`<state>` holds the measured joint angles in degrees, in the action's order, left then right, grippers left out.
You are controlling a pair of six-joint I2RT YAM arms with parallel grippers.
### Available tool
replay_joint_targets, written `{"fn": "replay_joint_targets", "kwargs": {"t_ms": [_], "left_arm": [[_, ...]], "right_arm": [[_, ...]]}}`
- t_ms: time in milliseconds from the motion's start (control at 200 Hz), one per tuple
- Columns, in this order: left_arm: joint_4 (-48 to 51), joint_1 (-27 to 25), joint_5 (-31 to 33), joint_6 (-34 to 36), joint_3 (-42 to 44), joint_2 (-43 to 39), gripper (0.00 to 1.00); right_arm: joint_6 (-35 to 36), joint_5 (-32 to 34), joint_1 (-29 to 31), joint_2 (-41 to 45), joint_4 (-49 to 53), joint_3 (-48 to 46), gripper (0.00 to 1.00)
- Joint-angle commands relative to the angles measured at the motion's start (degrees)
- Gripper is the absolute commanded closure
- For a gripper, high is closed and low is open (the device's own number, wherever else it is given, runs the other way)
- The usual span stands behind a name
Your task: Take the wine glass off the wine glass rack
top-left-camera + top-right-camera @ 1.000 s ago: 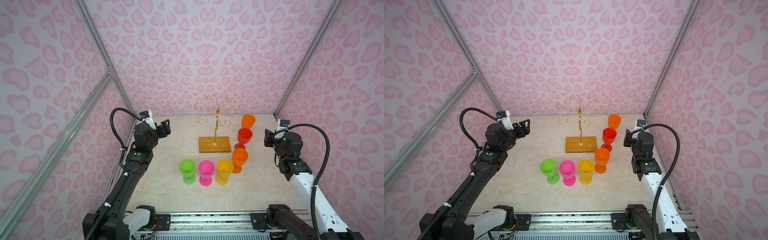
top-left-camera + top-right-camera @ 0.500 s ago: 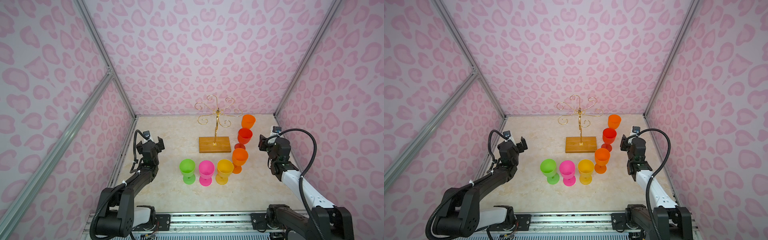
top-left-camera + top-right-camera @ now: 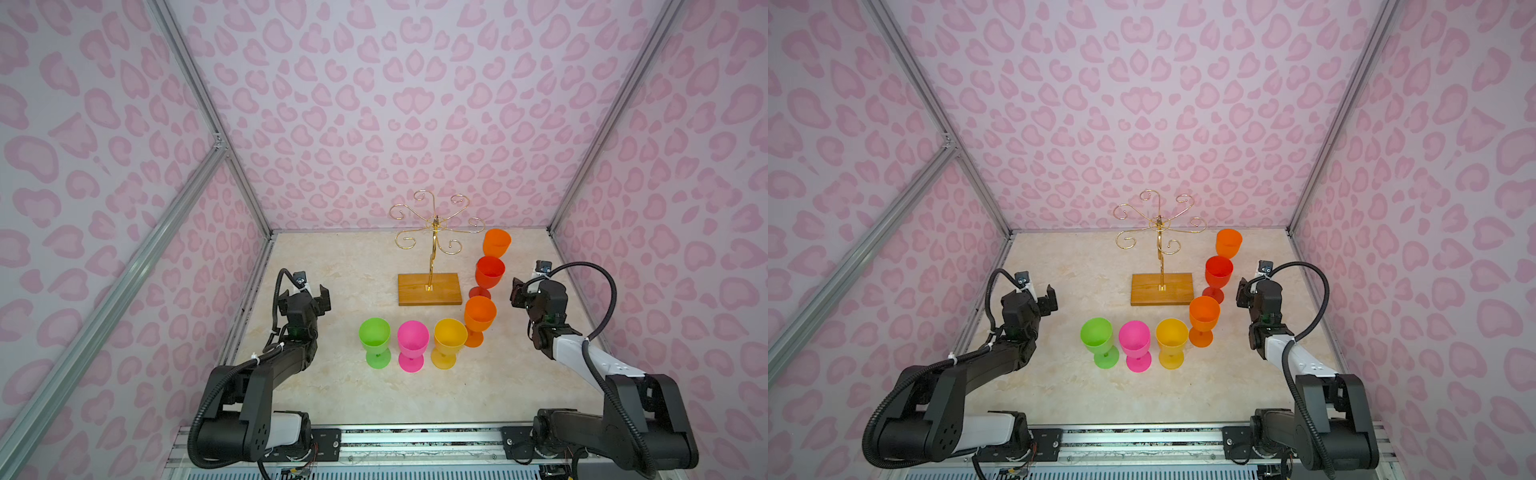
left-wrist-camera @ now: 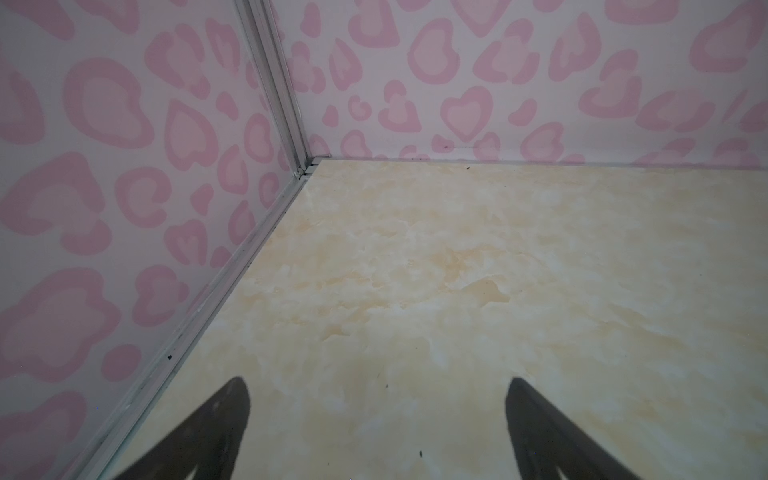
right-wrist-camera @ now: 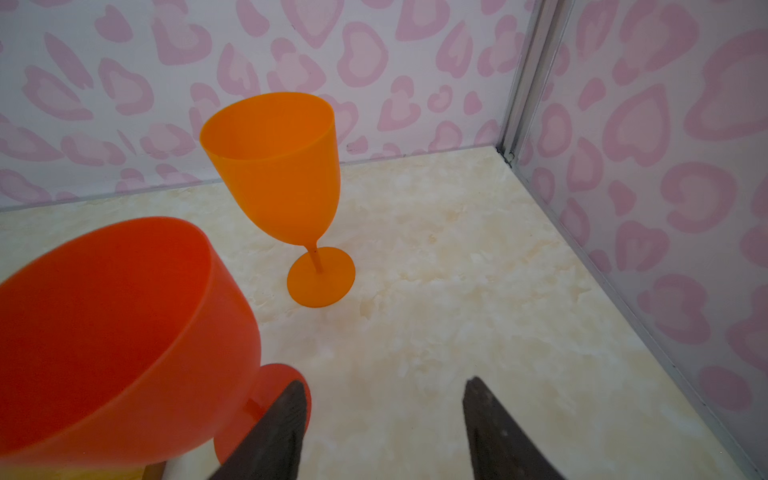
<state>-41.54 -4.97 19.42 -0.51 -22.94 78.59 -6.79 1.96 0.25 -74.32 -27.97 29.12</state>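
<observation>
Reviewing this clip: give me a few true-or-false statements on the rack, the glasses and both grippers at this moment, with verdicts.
1. Nothing hangs on the wine glass rack. True.
2. The red glass stands upright on the table. True.
3. The right gripper is shut on the red glass. False: its jaws are open with nothing between them, and the glass stands beside it.
4. The pink glass stands between the green glass and the yellow glass. True.
5. The left gripper holds the green glass. False: its jaws are wide open over bare table, well apart from that glass.
</observation>
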Motion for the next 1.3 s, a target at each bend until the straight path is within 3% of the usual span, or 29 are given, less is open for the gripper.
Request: {"fn": "replay_joint_targets", "kwargs": {"t_ms": [0, 115, 420, 755, 815, 835, 850, 1295], "left_arm": [[-8.0, 0.1, 0.1, -0.6, 1.1, 3.0, 0.03], [-5.6, 0.9, -0.5, -1.4, -1.2, 4.9, 0.03], [-11.5, 4.0, -4.5, -4.2, 2.7, 4.5, 0.03], [-14.2, 4.4, -6.1, -3.9, 3.9, 5.4, 0.03], [-14.2, 4.4, -6.1, -3.9, 4.0, 5.4, 0.03], [-14.3, 4.3, -6.1, -3.9, 4.0, 5.3, 0.03], [-14.3, 4.4, -6.1, -3.9, 4.0, 5.3, 0.03], [-14.4, 4.4, -6.1, -3.8, 4.0, 5.3, 0.03]], "right_arm": [[-0.5, 2.1, 0.0, -1.8, -6.4, -1.8, 0.39], [1.1, 2.3, 0.1, -0.5, -3.5, -2.0, 0.40], [4.7, 5.2, 0.1, -8.2, -22.0, -8.1, 0.37], [4.4, 5.6, 0.0, -14.7, -31.6, -10.5, 0.33], [4.6, 5.6, 0.1, -15.6, -34.5, -11.6, 0.24], [4.6, 5.6, 0.1, -15.6, -34.3, -11.6, 0.04], [4.6, 5.6, 0.1, -15.3, -33.5, -11.4, 0.01], [4.5, 5.6, 0.1, -15.4, -33.9, -11.5, 0.00]]}}
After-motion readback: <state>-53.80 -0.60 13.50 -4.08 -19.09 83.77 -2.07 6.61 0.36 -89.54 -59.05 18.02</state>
